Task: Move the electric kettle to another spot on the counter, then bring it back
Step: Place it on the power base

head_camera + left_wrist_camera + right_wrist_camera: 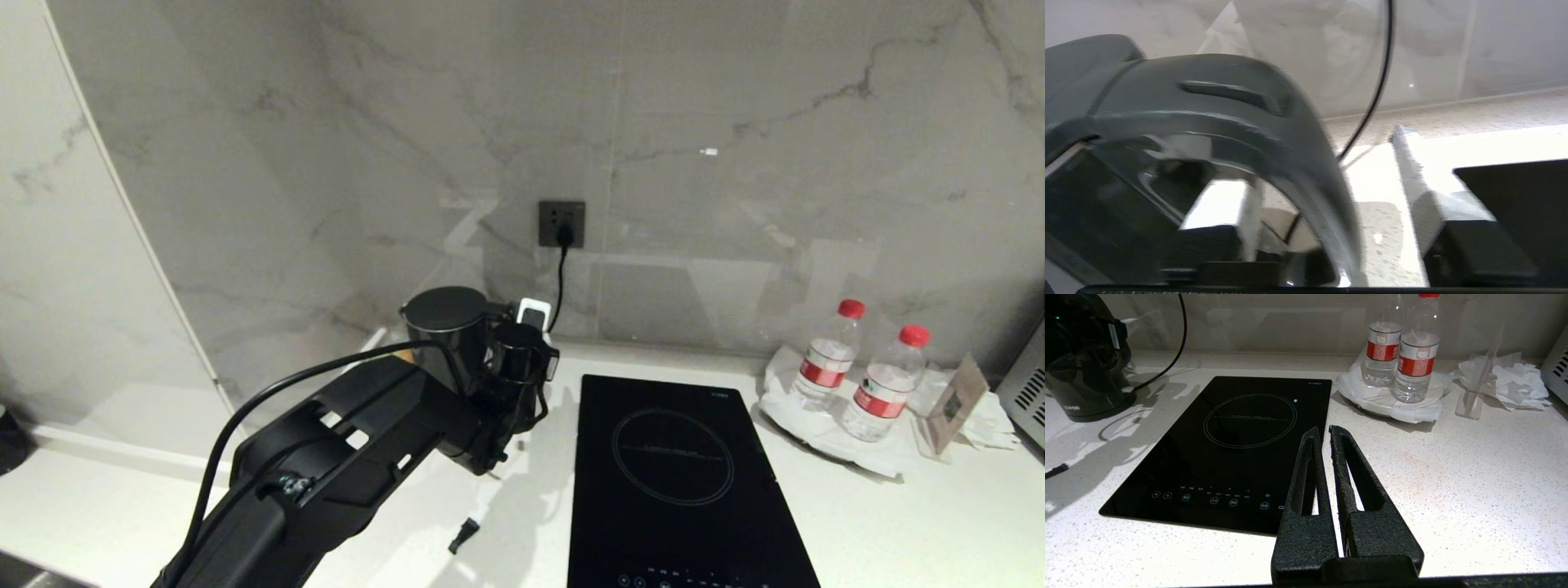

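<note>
My left arm reaches in from the near left of the white, finely speckled stone counter (898, 523), and my left gripper (510, 408) sits at the handle side of the tall glossy black electric kettle (445, 331). In my left wrist view the kettle's loop handle (1274, 134) arches between my fingers (1478, 249), which stand apart on either side of it without pressing it. The kettle stands upright at the back of the counter, near the grey marble wall and left of the glossy black glass cooktop panel (678, 465); a black cord (562, 278) hangs from the dark wall socket (562, 223) above it. A small black scrap (464, 535) lies on the counter nearer the front edge. Right of the cooktop, two clear water bottles with red caps (857, 371) stand on a white plate (808, 429). My right gripper (1324, 433) hovers over the counter at the cooktop's near right corner, its fingers almost together and empty.
</note>
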Controlling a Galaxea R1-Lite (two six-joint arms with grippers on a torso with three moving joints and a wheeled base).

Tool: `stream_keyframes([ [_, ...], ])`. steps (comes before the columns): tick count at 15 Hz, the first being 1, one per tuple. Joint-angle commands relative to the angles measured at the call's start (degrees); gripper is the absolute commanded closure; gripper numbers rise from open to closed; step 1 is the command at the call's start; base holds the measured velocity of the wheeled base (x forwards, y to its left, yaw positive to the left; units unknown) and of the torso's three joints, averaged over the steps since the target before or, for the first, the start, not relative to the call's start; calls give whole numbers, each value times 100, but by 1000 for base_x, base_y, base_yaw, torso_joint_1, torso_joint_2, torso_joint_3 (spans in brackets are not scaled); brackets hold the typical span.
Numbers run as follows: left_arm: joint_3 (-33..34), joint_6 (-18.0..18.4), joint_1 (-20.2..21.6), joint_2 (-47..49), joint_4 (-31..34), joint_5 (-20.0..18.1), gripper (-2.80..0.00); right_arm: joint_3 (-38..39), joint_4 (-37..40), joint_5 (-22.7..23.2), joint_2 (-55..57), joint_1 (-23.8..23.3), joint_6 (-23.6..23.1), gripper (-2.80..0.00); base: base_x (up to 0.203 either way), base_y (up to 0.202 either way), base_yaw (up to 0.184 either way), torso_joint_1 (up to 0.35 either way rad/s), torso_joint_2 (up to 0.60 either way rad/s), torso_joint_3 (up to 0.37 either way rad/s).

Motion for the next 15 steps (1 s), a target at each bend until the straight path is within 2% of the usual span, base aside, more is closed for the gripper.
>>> stream_keyframes([
  [1,175,-20,-40,-71,-41,21,-280,0,2,2,2,0,0,0,0,0,0,0,0,0],
  [5,852,-288,-201,-388,-43,17,-280,0,2,2,1,0,0,0,0,0,0,0,0,0],
  [11,1277,-516,-280,-542,-43,17,-280,0,2,2,9,0,-8,0,0,0,0,0,0,0],
  [15,1848,-657,-277,-776,-115,10,-280,0,2,-1,7,0,0,0,0,0,0,0,0,0],
])
